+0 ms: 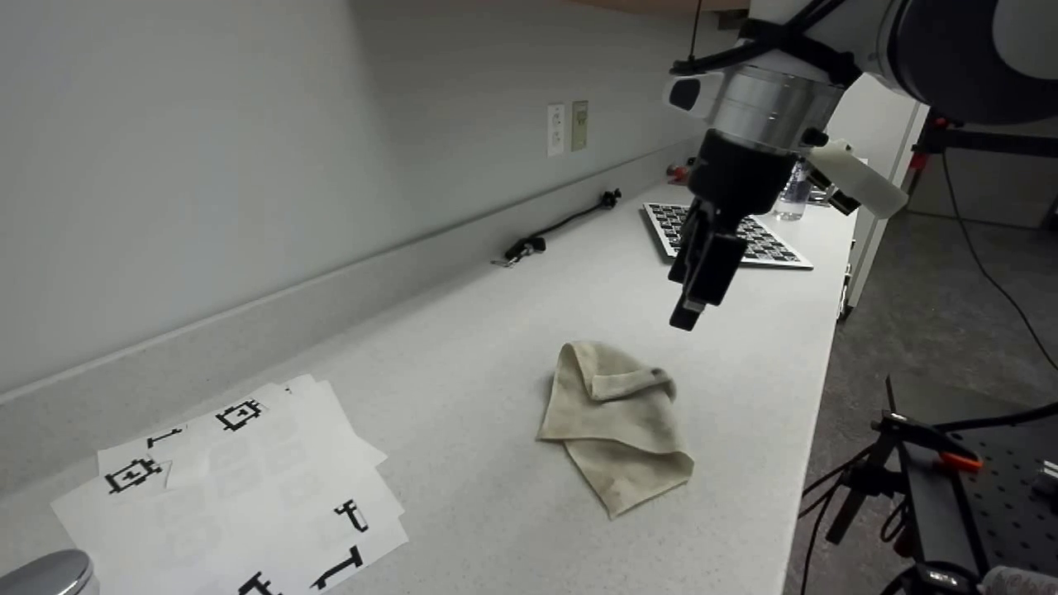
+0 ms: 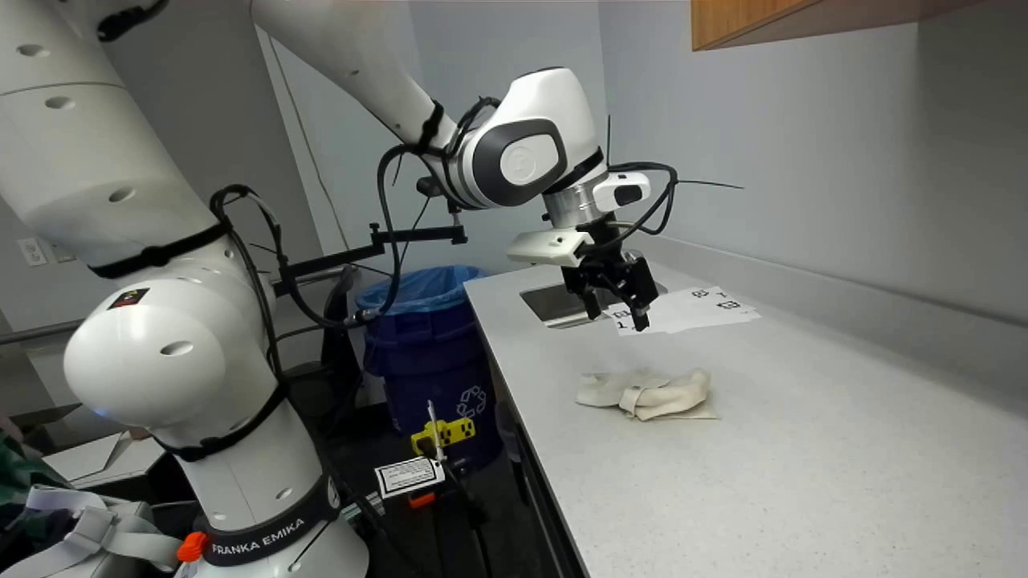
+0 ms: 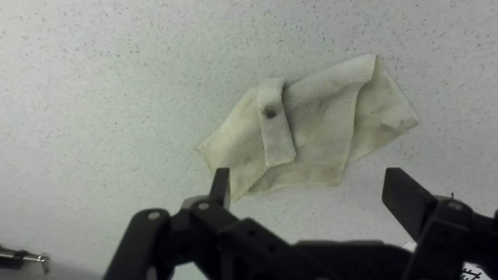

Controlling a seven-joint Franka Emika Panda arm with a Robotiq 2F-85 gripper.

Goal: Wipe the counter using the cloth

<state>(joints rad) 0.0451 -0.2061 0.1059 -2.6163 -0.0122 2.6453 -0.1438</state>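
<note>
In an exterior view, a blue bin (image 2: 426,349) bears a recycling symbol (image 2: 471,401). Left of the bin and lower, a black band (image 2: 269,538) on the white robot arm (image 2: 144,349) reads "FRANKA EMIKA". Low before the bin, a tag (image 2: 411,477) carries print too small to read; right of the bin, sheets (image 2: 689,311) show black printed marks.

There is one cloth (image 1: 620,430), one arm (image 2: 152,337), one bin (image 2: 426,349).
</note>
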